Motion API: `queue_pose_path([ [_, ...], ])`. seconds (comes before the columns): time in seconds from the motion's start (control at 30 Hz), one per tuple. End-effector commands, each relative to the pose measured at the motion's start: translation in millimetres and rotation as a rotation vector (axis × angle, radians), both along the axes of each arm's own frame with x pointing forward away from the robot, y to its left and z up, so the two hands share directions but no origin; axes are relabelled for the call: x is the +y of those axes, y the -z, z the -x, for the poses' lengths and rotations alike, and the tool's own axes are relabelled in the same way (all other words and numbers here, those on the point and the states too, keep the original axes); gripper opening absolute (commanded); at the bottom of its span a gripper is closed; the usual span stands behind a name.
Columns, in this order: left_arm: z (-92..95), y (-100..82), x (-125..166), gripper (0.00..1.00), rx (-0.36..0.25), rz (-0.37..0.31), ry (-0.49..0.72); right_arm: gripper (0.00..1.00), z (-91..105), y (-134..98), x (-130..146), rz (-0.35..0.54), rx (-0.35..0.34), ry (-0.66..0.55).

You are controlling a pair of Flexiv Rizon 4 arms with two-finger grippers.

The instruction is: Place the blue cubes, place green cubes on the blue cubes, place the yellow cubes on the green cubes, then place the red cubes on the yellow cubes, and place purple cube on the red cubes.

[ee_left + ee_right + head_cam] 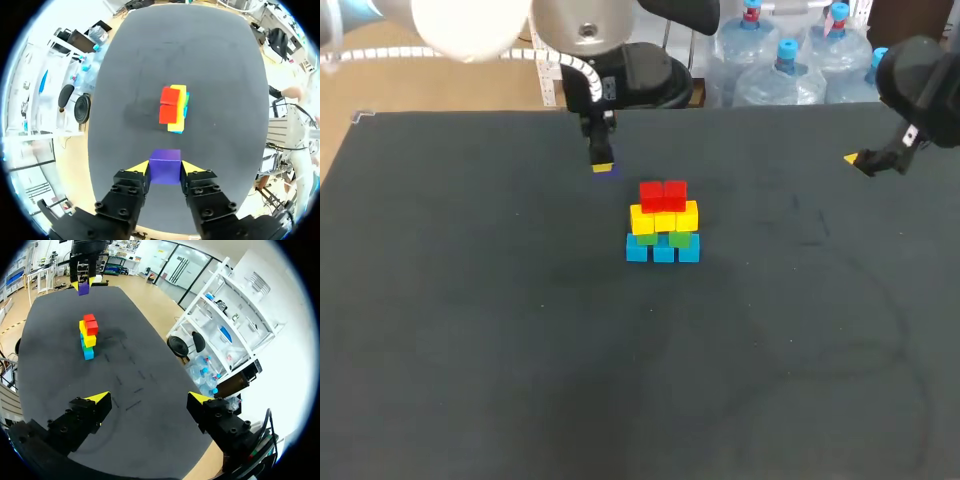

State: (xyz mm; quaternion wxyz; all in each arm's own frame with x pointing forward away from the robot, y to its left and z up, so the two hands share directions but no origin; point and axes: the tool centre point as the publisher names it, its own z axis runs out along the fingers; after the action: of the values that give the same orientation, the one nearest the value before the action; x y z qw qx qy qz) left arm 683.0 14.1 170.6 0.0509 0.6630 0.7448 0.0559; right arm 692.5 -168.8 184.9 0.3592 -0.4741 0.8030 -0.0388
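Lead: Status on the stack?
Tech: Four layers are up at frame centre. Blue cubes (663, 252) sit on the desk (470, 330), then green cubes (680, 239), yellow cubes (664, 217), and red cubes (663, 193) on top. Only the cap looks left to do.
Lead: Where's the cap?
Tech: Purple cube (165, 166) is pinched between both fingers of the left tool (603, 163). That's upper middle of the frame, up and left of the stack and apart from it. It's off the desk.
Lead: Right side?
Tech: Right tool (148, 399) is spread with nothing in it, at the upper right, well apart from the stack.
Lead: Surface?
Tech: Dark matte cover with faint dark scuffs (131, 405) on the right half. The stack sits well in from every desk edge and the red top is bare. My read is there's room to come in from above.
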Motion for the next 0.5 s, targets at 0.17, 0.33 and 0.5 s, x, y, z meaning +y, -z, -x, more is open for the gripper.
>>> queue_pose_path([
  [0.17, 3.3, 2.1, -23.3, 0.0, 0.026, -0.026, 0.089, 1.0, 2.3, 2.2, 0.3, -0.001, -0.013, 0.006],
  [0.33, 3.9, 3.8, -34.1, 0.0, 0.026, -0.029, 0.115, 1.0, 2.3, 2.2, 0.3, -0.001, -0.013, 0.006],
  [0.5, -0.9, 7.5, -42.8, 0.0, 0.034, -0.023, 0.11, 1.0, 2.3, 2.2, 0.3, -0.001, -0.013, 0.006],
])
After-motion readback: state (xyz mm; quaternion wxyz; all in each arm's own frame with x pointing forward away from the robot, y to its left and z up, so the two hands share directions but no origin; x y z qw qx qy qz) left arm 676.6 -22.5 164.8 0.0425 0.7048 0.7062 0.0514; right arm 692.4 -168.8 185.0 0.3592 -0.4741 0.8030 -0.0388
